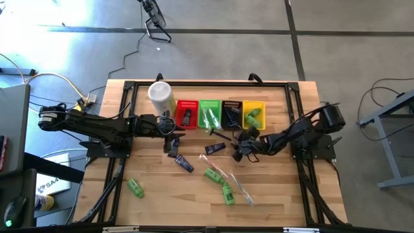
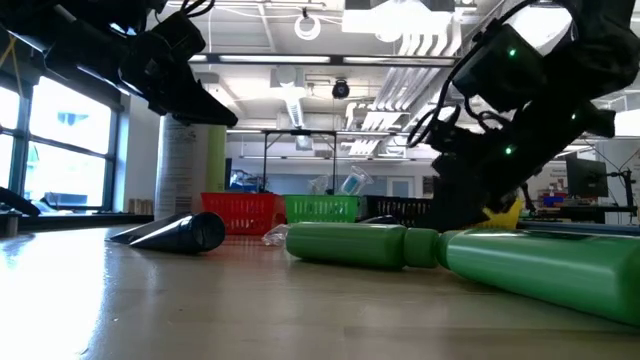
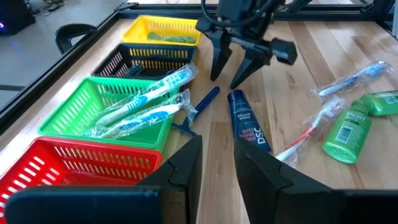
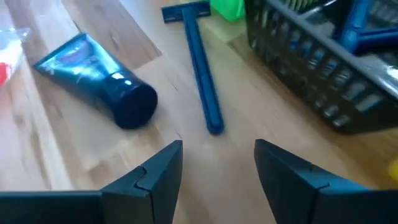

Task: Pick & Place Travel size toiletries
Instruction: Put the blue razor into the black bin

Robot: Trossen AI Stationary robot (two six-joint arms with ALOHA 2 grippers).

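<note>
Four small baskets [image 3: 93, 115] are lined up so toiletries can be sorted in. The right gripper [image 4: 217, 168] is held with fingers apart just short of a blue razor [image 4: 200, 68] lying on the table beside the black basket [image 4: 323, 62], judged the next pick. The left gripper [image 3: 217, 168], slightly parted and empty, is kept near the red basket [image 3: 74, 168].

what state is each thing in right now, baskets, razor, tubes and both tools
red basket: holds a dark item
green basket: holds wrapped toothbrushes
blue razor: lying flat on the table, beside the black basket
navy tube: lying on its side, capped
right tool: open, empty, above the razor
left tool: narrowly apart, empty
</note>
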